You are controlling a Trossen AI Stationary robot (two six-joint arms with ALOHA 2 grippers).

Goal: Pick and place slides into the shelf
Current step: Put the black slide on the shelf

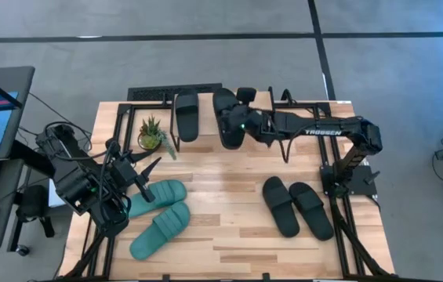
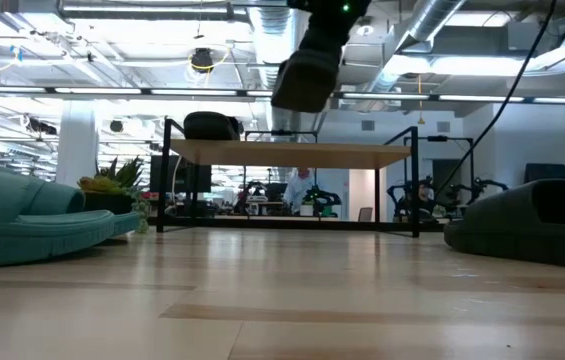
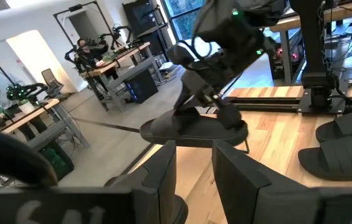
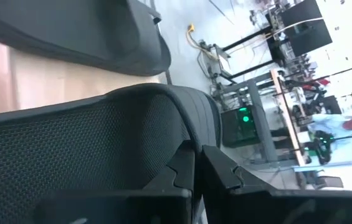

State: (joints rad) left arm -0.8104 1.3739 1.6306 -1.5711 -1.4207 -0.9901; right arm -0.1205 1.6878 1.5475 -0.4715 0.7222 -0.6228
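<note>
Over the far edge of the light wooden tabletop (image 1: 229, 235), above the low shelf with a pale top board on thin black legs (image 2: 292, 153), the right gripper (image 1: 241, 125) has its fingers pinched shut on the wide strap of a black rubber slide sandal (image 1: 227, 117); the low view shows that sandal hanging clear of the board, not resting on it. A second black slide (image 1: 186, 115) already lies on the shelf top toward its left end, just beside a small green potted plant (image 1: 151, 131). So the step in hand looks like the placing of the second sandal: it has been carried to the shelf and is not yet set down. The next move calls, I judge, for lowering it flat onto the board next to the first without nudging that one, then letting the fingers part and lifting off. Still to go are a pair of black slides (image 1: 297, 205) near the right edge of the tabletop and a pair of teal green slides (image 1: 158, 218) toward the near-left corner. Over those teal ones the left gripper (image 1: 141, 182) waits with its fingers apart, holding nothing.
</note>
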